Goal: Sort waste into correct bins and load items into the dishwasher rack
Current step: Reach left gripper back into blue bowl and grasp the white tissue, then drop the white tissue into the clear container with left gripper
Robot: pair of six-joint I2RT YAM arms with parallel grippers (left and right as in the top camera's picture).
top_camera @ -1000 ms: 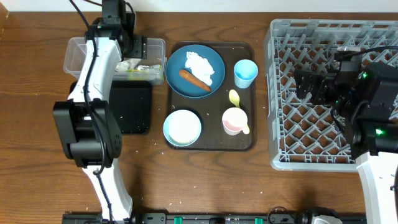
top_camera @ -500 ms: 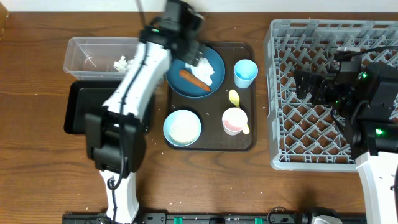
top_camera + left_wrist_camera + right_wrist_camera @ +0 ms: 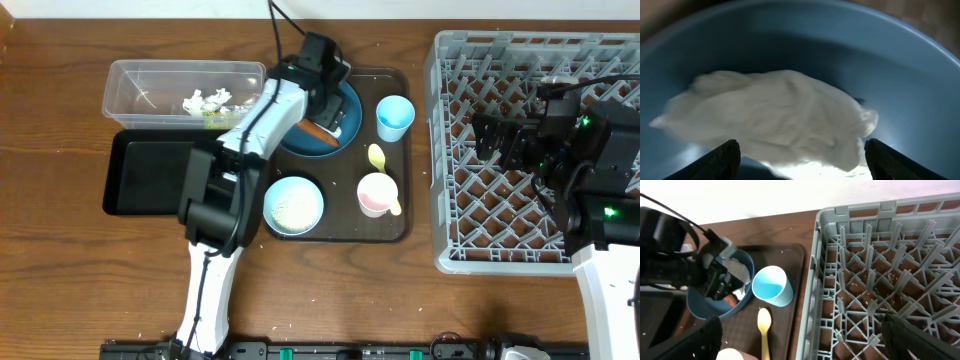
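Waste sorting, napkin step: hovering left fingers [image 3: 722,162], spread open, over crumpled napkin [image 3: 775,120] lying on dark blue plate [image 3: 900,65]; needing closing, lifting, carrying to clear tub [image 3: 150,75] left of plate; holding right fingers [image 3: 695,340] open, right of plate

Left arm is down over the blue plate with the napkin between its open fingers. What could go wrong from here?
1. The open left fingers straddle the crumpled white paper napkin low on the large dark blue plate; closing may scrape the plate or pinch only part of the napkin.
2. The orange carrot stick lies on the same plate close by, so it might get caught or nudged along.
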